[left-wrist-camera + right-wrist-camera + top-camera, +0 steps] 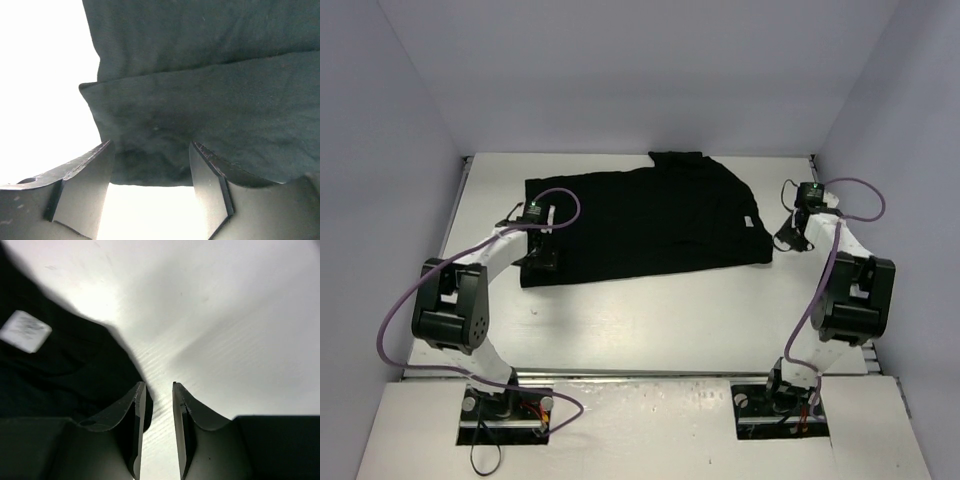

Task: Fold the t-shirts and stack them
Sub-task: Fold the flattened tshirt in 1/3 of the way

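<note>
The black t-shirt point(650, 220) lies spread on the white table, with a fold line across it in the left wrist view point(200, 100). My left gripper point(538, 262) is at the shirt's near-left corner. Its jaws point(150, 147) stand open, with the hem just between the fingertips and bare table between the fingers. My right gripper point(790, 238) hovers just off the shirt's right edge. Its jaws point(159, 385) are narrowly open over bare table with nothing between them. The shirt point(60, 370) lies to its left and shows a small white label point(25, 330).
The white table point(660, 320) is walled by pale panels on the left, back and right. The right arm's elbow point(855, 295) stands near the right wall. Purple cables loop from both arms.
</note>
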